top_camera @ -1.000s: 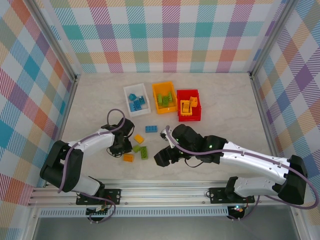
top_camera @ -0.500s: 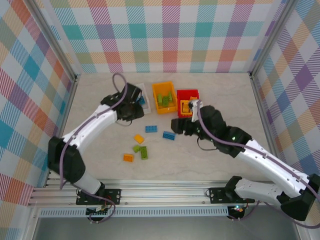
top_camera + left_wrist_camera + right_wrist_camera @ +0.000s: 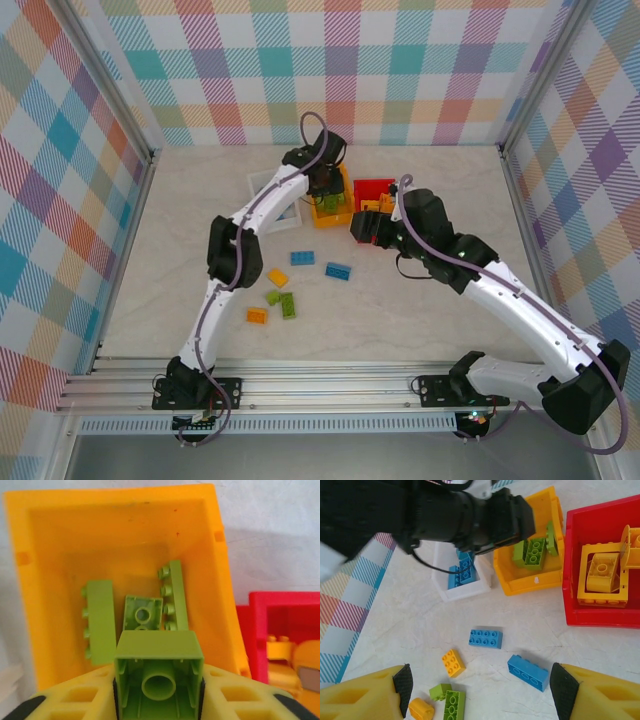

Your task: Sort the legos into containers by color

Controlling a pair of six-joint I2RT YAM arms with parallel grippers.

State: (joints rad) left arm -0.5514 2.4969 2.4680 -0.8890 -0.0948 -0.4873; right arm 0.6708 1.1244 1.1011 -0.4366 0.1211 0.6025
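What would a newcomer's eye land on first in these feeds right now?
The left gripper, stretched to the far side of the table, holds a green brick between its fingers right over the orange bin, where other green bricks already lie. Next comes the right gripper, hanging open above the loose blue bricks, near the red bin with its yellow frame.

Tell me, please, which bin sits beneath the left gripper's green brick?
The orange bin, the middle one, already holding green bricks; the white bin and red bin flank it.
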